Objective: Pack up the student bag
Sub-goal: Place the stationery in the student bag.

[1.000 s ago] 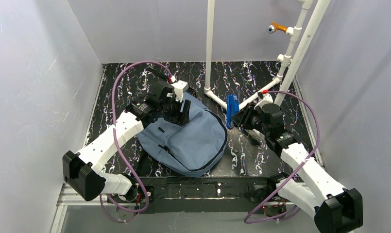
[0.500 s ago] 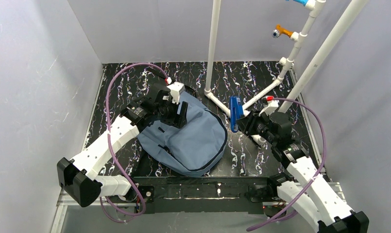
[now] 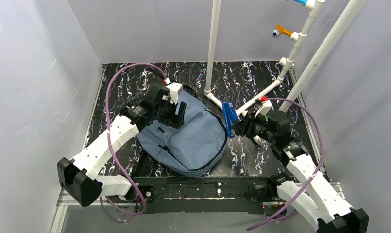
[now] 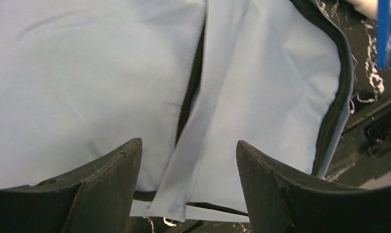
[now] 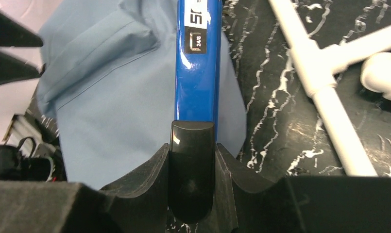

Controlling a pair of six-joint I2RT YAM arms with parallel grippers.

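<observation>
On tabletop (image 3: 242, 77), student bag (image 3: 193, 141) is laid flat; left tool (image 4: 187, 143) is held wide open over its zipper (image 4: 191, 73); blue stapler (image 5: 198, 73) is clamped in right tool (image 5: 192, 141).

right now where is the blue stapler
The blue stapler is right of centre in the top view, clamped in the right end effector, between the student bag and the white pipe frame.

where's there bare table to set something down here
Bare table runs along the back wall behind the student bag, and between the bag's near right edge and the right arm. Crowded: the gap between bag and white pipe frame, where the right pincer holds a blue flat object; the left pincer is open over the bag.
</observation>
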